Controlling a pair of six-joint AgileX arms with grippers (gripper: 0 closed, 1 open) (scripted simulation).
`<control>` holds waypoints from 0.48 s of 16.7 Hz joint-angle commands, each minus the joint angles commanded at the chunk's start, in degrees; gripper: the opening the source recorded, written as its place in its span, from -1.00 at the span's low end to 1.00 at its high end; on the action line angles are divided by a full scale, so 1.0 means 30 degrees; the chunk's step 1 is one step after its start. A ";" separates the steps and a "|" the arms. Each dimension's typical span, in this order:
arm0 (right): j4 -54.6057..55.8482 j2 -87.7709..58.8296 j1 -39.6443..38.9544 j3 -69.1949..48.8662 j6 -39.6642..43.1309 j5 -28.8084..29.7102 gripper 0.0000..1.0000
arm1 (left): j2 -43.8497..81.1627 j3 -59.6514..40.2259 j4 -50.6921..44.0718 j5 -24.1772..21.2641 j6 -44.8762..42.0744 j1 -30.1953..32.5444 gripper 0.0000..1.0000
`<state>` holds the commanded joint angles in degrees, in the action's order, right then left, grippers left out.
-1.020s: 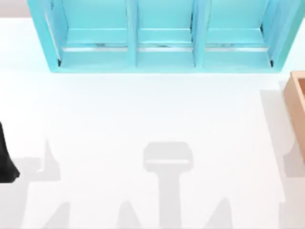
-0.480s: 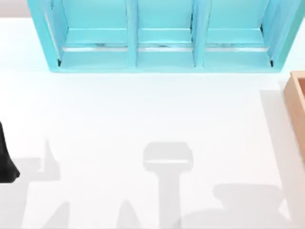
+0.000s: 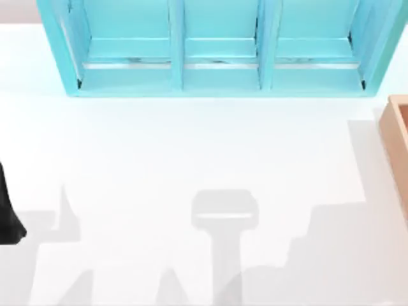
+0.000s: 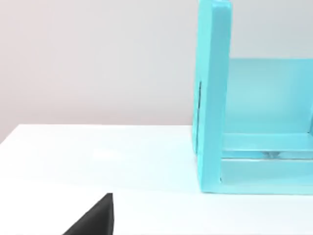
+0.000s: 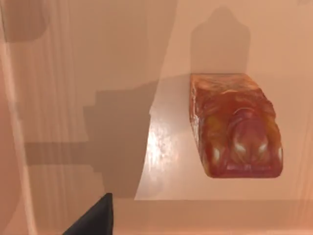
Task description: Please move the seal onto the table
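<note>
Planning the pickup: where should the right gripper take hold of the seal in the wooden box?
Probably across the two long sides of the seal, coming from above. It lies flat on the floor of the wooden box, apart from the walls, and is narrower that way.

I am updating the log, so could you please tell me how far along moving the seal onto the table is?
Early stage. Nothing is finished: the seal lies on the floor of the tan wooden box at the table's right edge. In hand: the right wrist view looks down on the seal, ungripped. The left arm sits at the left edge. Left: grasp, lift out, set it on the table.
</note>
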<state>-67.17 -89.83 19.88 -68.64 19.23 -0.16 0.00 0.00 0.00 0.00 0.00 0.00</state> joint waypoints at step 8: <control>-0.0484 -0.0633 0.0090 -0.0596 0.0150 0.0010 1.00 | 0.0000 0.0000 0.0000 0.0000 0.0000 0.0000 1.00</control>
<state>-68.62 -91.73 20.15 -70.42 19.68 -0.13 0.00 0.00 0.00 0.00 0.00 0.00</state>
